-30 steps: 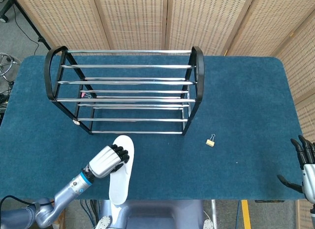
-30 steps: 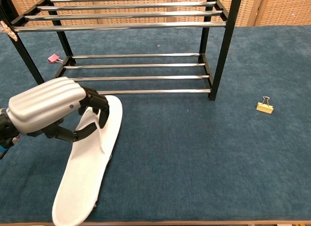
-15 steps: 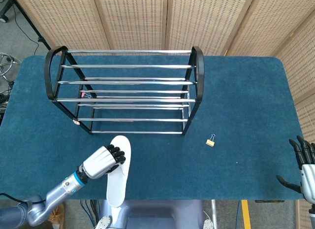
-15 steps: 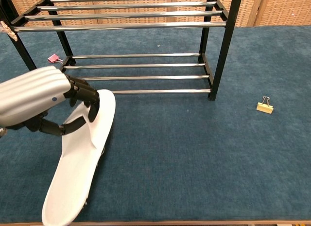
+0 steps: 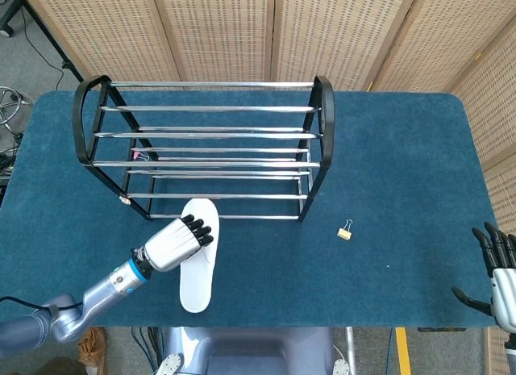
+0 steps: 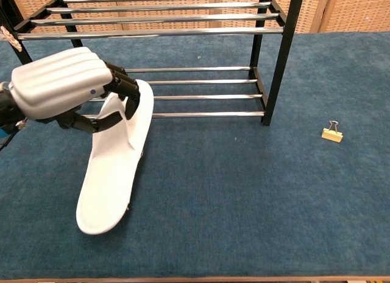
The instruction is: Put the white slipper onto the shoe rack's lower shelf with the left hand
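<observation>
Desk (image 5: 403, 149) w/ blue cover. Rack (image 5: 201, 149) at back-centre. Slipper (image 6: 113, 167) held above desk just in front of rack, toe over lower shelf's front bars. Left hand (image 6: 64, 88) w/ fingers (image 6: 125, 85) clamped on slipper strap. Right hand (image 5: 498, 274) at desk's right edge, fingers apart, holding nothing. Clip (image 5: 345, 231) right of rack.

The left hand (image 6: 61, 88) has lifted and carried the white slipper (image 6: 116, 167) forward, its toe now over the shoe rack's (image 5: 201, 145) lowest rails.
</observation>
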`<state>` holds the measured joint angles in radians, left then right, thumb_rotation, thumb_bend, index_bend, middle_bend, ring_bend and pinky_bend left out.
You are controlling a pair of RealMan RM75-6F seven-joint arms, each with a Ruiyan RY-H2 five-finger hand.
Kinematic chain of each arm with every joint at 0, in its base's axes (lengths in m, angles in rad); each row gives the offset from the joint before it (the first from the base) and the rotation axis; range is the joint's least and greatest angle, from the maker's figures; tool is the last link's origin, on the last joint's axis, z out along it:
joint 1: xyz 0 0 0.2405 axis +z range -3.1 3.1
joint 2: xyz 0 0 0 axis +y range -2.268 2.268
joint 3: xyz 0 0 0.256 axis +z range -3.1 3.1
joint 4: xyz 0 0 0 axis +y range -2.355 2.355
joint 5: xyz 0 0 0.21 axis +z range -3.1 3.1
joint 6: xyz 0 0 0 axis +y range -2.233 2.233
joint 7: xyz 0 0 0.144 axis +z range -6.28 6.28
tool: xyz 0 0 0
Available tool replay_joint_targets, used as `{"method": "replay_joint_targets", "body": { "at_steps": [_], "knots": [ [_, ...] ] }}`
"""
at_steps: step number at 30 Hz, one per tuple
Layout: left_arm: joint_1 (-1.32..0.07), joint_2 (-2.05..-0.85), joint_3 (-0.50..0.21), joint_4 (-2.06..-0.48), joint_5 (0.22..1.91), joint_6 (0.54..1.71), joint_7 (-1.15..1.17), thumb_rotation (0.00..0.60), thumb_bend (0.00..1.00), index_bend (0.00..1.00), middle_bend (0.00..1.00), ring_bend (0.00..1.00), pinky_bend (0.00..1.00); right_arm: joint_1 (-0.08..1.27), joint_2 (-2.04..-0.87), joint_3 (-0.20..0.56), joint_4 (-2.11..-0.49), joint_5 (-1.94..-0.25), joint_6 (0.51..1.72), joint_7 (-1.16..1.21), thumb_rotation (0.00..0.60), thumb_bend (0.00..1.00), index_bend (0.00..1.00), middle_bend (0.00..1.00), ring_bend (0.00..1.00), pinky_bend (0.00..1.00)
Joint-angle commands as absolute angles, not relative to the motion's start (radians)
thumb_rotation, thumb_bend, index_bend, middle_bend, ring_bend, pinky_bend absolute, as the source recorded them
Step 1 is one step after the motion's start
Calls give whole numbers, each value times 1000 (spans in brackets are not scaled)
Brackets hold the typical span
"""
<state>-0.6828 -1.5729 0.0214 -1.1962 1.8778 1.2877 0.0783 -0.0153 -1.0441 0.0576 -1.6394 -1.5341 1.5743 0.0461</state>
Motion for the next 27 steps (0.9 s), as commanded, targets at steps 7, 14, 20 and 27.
{"method": "replay_joint_targets", "body": {
  "at_steps": [7, 14, 20, 27],
  "knots": [
    [-727, -1647, -16, -1077, 1812, 1226, 33, 600, 573, 715, 524, 458, 553, -12, -1045, 60, -1634, -1525, 1565, 47, 600, 0, 0, 0, 0, 0],
    [-759, -1711, -25, -959, 1786, 1199, -21, 600, 574, 715, 524, 458, 553, -10, -1047, 64, -1630, -1511, 1558, 49, 600, 0, 0, 0, 0, 0],
    [-796, -1745, -33, -838, 1770, 1191, -94, 600, 571, 716, 524, 458, 553, -10, -1045, 70, -1624, -1491, 1551, 58, 600, 0, 0, 0, 0, 0],
    [-831, -1771, -40, -764, 1743, 1170, -146, 600, 565, 716, 524, 457, 553, -7, -1048, 69, -1625, -1490, 1543, 54, 600, 0, 0, 0, 0, 0]
  ]
}}
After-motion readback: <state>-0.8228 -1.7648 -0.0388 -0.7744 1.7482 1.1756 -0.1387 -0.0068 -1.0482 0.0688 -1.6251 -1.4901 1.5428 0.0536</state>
